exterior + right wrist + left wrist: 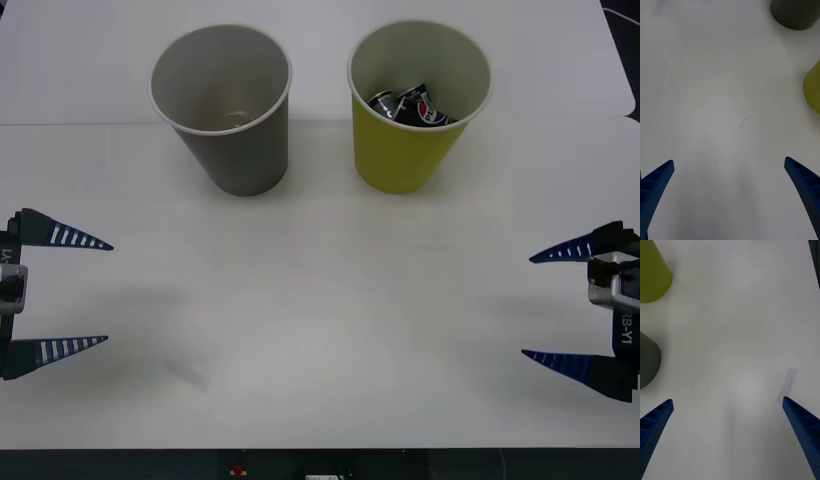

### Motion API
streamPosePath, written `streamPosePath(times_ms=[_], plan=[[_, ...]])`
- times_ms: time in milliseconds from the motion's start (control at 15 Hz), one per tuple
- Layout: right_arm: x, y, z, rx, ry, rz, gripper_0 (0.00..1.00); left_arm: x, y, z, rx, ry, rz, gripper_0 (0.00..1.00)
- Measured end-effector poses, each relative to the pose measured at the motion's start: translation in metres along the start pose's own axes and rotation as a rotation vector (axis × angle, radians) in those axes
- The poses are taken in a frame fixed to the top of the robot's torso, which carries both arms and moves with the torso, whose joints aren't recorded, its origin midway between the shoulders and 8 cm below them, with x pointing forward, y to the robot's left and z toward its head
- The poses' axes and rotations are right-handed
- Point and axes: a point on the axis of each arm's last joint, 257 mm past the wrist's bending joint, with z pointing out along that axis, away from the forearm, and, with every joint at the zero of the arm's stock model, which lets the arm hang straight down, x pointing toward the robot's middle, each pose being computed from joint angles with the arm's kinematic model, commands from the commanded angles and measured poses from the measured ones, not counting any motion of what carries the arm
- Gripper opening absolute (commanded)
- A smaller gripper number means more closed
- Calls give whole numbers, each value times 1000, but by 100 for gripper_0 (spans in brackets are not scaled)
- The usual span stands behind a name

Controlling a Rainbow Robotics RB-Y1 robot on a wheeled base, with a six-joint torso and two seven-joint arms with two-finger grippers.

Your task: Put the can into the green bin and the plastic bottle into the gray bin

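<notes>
The gray bin (232, 150) stands at the back left of the white table and the green bin (405, 150) to its right. The can (410, 106), dark with a printed label, lies inside the green bin. Something faint and pale rests at the gray bin's bottom; I cannot tell whether it is the plastic bottle. My left gripper (110, 293) hovers open and holds nothing at the table's left edge. My right gripper (526, 305) is open and holds nothing at the right edge. Both are well short of the bins. The right wrist view has the gray bin (795, 15) and the green bin (813, 90) past the gripper (729, 160).
The white table (330, 300) stretches bare between the two grippers and up to the bins. A faint rectangular mark (787, 384) lies on it near the left gripper (727, 399). The table's front edge (320, 450) runs close below both arms.
</notes>
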Motion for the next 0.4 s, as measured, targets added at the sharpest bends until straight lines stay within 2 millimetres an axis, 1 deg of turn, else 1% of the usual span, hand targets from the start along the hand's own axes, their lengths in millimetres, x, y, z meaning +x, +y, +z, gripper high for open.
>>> streamPosePath(times_ms=[133,400], plan=[[2,1,-1,-6,7,-15,100,0,0,0,0,0,0,100],[-2,2,-2,-12,-7,-27,100,0,0,0,0,0,0,100]])
